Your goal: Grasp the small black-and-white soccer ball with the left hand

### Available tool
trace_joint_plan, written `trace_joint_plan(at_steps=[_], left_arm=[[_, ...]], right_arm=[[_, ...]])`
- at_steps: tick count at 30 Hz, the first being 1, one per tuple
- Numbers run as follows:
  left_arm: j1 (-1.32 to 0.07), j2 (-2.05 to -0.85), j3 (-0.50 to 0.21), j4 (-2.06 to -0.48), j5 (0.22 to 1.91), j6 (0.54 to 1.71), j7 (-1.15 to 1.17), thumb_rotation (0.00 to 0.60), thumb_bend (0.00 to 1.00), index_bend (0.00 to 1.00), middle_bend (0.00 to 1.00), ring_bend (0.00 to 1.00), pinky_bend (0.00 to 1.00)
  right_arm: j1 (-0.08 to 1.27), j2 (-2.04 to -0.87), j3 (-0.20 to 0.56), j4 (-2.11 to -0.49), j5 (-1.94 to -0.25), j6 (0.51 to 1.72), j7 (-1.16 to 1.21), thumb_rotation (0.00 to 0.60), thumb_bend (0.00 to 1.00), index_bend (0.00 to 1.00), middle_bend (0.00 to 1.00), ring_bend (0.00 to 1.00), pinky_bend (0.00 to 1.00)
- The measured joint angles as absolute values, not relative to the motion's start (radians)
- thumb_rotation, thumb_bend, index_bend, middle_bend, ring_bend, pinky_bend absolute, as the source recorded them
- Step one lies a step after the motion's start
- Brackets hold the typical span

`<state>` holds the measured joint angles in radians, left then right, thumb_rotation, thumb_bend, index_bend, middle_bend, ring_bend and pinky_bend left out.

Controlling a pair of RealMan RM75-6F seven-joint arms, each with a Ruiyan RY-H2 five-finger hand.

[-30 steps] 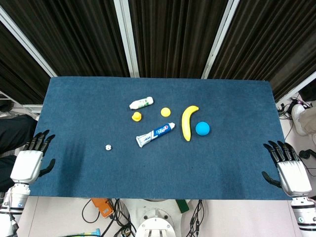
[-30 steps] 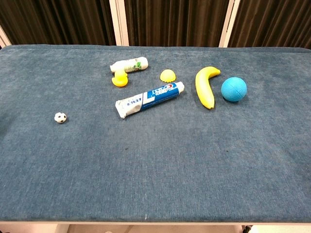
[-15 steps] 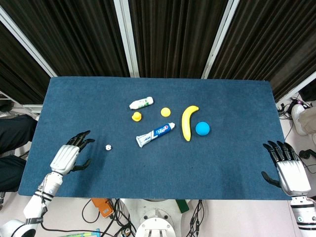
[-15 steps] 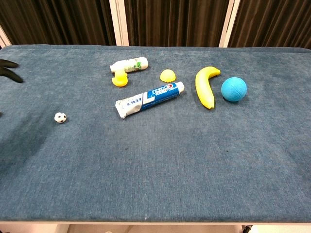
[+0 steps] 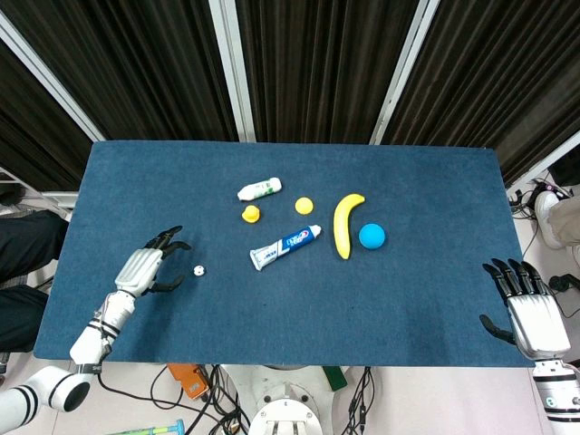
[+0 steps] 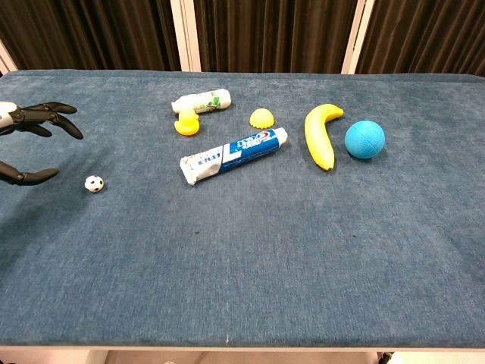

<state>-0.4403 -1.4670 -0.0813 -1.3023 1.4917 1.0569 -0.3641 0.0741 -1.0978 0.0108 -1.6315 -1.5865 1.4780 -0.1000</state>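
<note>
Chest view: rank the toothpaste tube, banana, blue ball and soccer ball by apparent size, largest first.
1. toothpaste tube, the longest
2. banana, shorter than the tube
3. blue ball
4. soccer ball, plainly the smallest, though it lies somewhat nearer the camera than the others
</note>
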Motion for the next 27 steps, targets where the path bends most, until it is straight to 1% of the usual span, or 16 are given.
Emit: trace_joint_plan(at_steps=[5, 8, 14, 27], left_arm=[[-0.454, -1.495, -0.076, -1.26, 1.476, 1.035, -0.392, 0.6, 0.24, 0.28, 0.0, 0.0, 0.13], [-0.464, -1.513, -0.074, -1.237, 1.47, 1.021, -0.403, 0.6, 0.24, 0.32, 0.0, 0.0, 0.13], [-0.486, -1.547, -0.074, -1.202, 1.451, 0.993, -0.413, 0.6, 0.24, 0.36, 0.0, 0.0, 0.13], [-0.503, -1.562, -0.066, -1.194, 1.419, 0.956, -0.402, 0.6, 0.26, 0.38, 0.0, 0.0, 0.13]], right_arm=[[0.075, -1.1, 0.012, -1.633, -1.584, 1.476, -0.107, 0.6, 0.34, 0.18, 0.17, 0.12, 0.12], [0.075, -1.101, 0.012, -1.633, -1.585, 1.475, -0.109, 0.6, 0.34, 0.18, 0.17, 0.12, 0.12], [0.077, -1.102, 0.013, -1.632, -1.58, 1.471, -0.106, 0.6, 0.34, 0.18, 0.17, 0.12, 0.12], [0.081, -1.104, 0.014, -1.631, -1.577, 1.463, -0.112, 0.6, 0.34, 0.18, 0.17, 0.12, 0.12]])
